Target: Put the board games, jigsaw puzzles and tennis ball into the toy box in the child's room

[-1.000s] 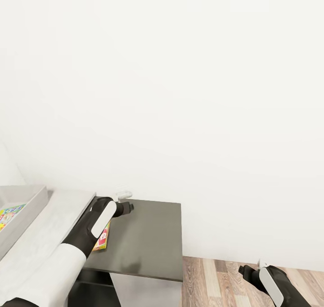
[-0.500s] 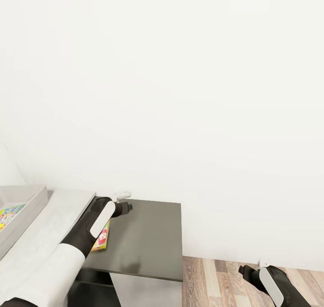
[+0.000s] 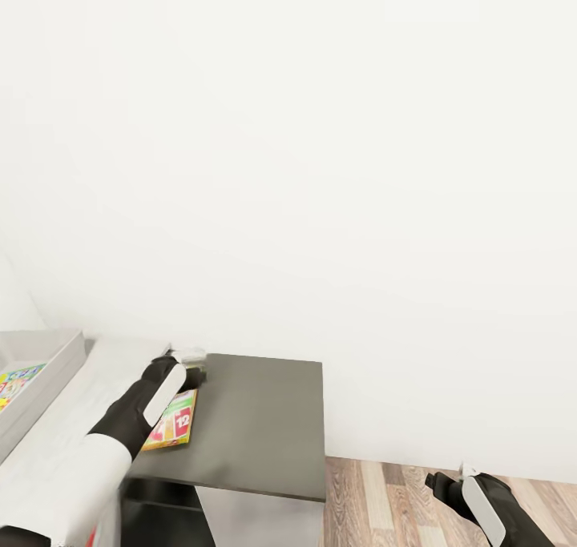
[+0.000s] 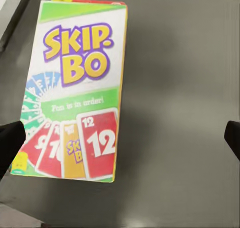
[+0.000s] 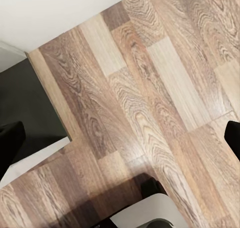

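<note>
A yellow-green "Skip-Bo" board game (image 3: 172, 429) (image 4: 75, 92) lies flat on the dark grey side unit (image 3: 256, 427) of the table (image 3: 108, 367). My left gripper (image 3: 195, 368) (image 4: 121, 140) hovers above the game, open wide, one black fingertip (image 4: 10, 143) over the box's edge and the other over bare dark surface. The pale grey toy box (image 3: 48, 363) sits on the table at far left, with a colourful flat box (image 3: 16, 385) inside, cut off by the frame edge. My right gripper (image 3: 441, 483) (image 5: 121, 138) hangs open over the wood floor, holding nothing.
A plain white wall rises behind the table. The side unit's right edge (image 3: 323, 431) drops to wood-plank floor (image 3: 385, 499) (image 5: 150, 87). A corner of the dark unit (image 5: 25, 102) and part of my base (image 5: 145, 213) appear in the right wrist view.
My left arm has drawn back to the left, uncovering more of the Skip-Bo box on the dark unit. The right arm has stayed put.
</note>
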Available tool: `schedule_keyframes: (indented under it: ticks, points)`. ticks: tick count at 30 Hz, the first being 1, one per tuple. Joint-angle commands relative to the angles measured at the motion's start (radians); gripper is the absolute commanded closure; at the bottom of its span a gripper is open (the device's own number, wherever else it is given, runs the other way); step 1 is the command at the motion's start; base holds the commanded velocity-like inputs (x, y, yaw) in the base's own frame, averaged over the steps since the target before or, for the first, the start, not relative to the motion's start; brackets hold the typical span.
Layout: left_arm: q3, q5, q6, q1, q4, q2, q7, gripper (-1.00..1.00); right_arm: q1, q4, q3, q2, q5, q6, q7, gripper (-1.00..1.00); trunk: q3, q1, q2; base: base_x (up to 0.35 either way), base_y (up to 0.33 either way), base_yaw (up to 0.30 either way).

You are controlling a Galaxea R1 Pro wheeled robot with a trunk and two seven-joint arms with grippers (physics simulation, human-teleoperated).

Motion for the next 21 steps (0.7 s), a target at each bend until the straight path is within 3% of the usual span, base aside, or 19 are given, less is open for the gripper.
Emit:
schedule_keyframes:
  ticks: [1, 9, 11, 15, 21]
  points:
    - [-0.003, 0.009, -0.013, -0.002, 0.011, 0.011, 0.012, -1.0, -0.001, -0.002, 0.0, 0.0, -0.011, 0.003, -0.008, -1.0, -0.002, 0.001, -0.002, 0.0, 0.0, 0.0]
    - [0.003, 0.005, -0.049, -0.01, 0.056, 0.041, 0.018, -1.0, -0.001, -0.002, -0.001, 0.001, -0.01, 0.003, -0.009, -1.0, -0.002, 0.001, -0.002, 0.0, 0.0, 0.0]
    - [0.004, 0.005, -0.066, -0.032, 0.083, 0.056, 0.018, -1.0, -0.001, -0.002, -0.001, 0.001, -0.01, 0.002, -0.009, -1.0, -0.002, 0.001, -0.002, 0.0, 0.0, 0.0]
    - [0.007, 0.008, -0.165, -0.081, 0.193, 0.115, 0.017, -1.0, -0.001, -0.002, -0.001, 0.001, -0.01, -0.01, -0.009, -1.0, -0.002, 0.001, -0.002, 0.0, 0.0, 0.0]
    - [0.008, 0.01, -0.228, -0.098, 0.25, 0.14, 0.016, -1.0, -0.001, -0.002, 0.0, 0.001, -0.01, -0.022, -0.008, -1.0, -0.002, 0.001, -0.002, 0.0, 0.0, 0.0]
